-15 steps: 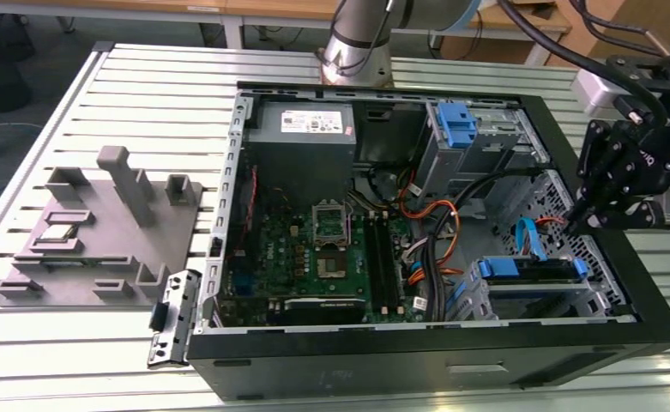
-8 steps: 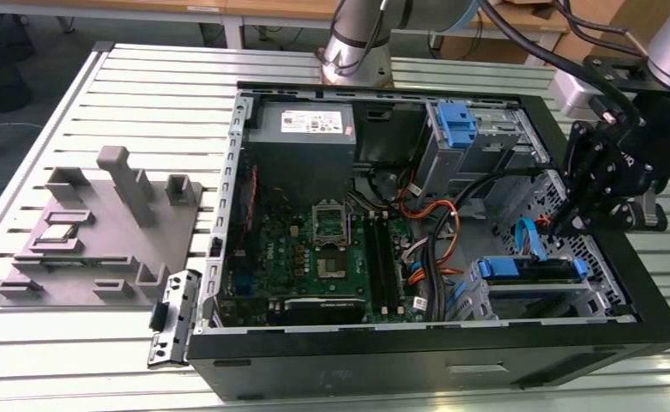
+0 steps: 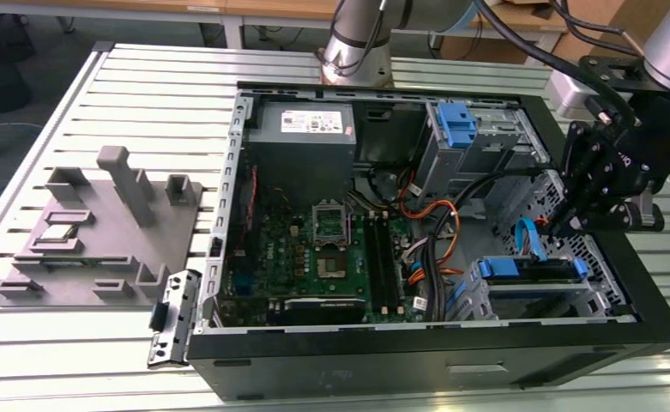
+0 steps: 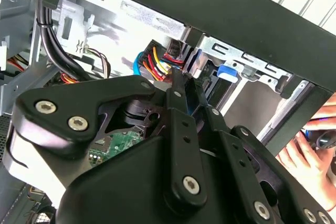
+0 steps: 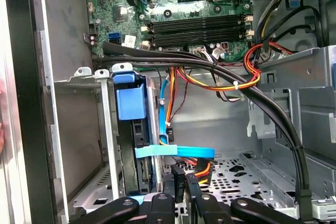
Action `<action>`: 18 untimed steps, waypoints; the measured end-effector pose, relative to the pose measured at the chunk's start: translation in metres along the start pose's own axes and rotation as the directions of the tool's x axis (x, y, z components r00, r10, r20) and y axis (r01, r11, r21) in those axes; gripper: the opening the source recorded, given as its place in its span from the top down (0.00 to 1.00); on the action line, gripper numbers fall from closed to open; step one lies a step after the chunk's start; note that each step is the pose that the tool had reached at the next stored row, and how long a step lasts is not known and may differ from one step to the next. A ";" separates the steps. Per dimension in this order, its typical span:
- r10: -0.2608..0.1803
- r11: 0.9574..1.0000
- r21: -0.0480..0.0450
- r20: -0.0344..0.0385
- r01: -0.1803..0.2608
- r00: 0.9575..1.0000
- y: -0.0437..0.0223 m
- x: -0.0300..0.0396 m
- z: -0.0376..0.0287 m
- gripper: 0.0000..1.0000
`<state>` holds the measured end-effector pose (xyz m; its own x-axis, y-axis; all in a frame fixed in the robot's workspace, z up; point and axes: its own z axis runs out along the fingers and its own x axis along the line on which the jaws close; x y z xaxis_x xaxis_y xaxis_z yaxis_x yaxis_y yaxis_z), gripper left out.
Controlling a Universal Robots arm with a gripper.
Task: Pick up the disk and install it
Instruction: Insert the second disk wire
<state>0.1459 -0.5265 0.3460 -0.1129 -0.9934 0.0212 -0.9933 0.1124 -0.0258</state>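
1. Gripper (image 3: 601, 225) hangs at the case's (image 3: 426, 365) edge on the exterior view's right, above the drive bay; its fingers are slightly parted.
2. Disk (image 5: 137, 145) already sits edge-on in the bay (image 5: 105, 145), blue rail (image 5: 130, 98) outward, judged seated so cables (image 5: 178, 153) reach it.
3. Hand (image 4: 310, 156) rests outside the case.

Disk (image 5: 137, 145) sits edge-on in its bay — label and faces concealed by the cage wall (image 5: 107, 145). Gripper (image 5: 178, 190) cut off by the first wrist view's edge; fingertips merge with dark connectors. A hand (image 4: 310, 153) — partly cropped, behind the case frame.
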 end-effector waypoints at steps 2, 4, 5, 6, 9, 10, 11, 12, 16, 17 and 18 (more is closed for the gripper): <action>0.000 1.000 0.000 0.000 0.000 1.000 0.0000 0.0000 0.0000 0.76; 0.000 1.000 0.000 0.000 0.000 1.000 0.0000 0.0000 0.0000 0.76; 0.000 1.000 0.000 0.000 0.000 1.000 0.0000 0.0000 0.0000 0.76; 0.000 1.000 0.000 0.000 0.000 1.000 0.0000 0.0000 0.0000 0.76; 0.000 1.000 0.000 0.000 0.000 1.000 0.0000 0.0000 0.0000 0.84; 0.000 1.000 0.000 0.000 0.000 1.000 0.0000 0.0000 0.0000 0.84; 0.000 1.000 0.000 0.000 0.000 1.000 0.0000 0.0000 0.0000 0.84; 0.000 1.000 0.000 0.000 0.000 1.000 0.0000 0.0000 0.0000 0.84; 0.000 1.000 0.000 0.000 0.000 1.000 0.0000 0.0003 0.0000 0.84; 0.000 1.000 0.000 0.000 0.000 1.000 -0.0001 0.0013 0.0000 0.84; 0.000 1.000 0.000 0.000 0.000 1.000 -0.0003 0.0027 0.0000 0.84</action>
<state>0.1459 -0.5292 0.3461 -0.1129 -0.9934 0.0214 -0.9933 0.1124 -0.0258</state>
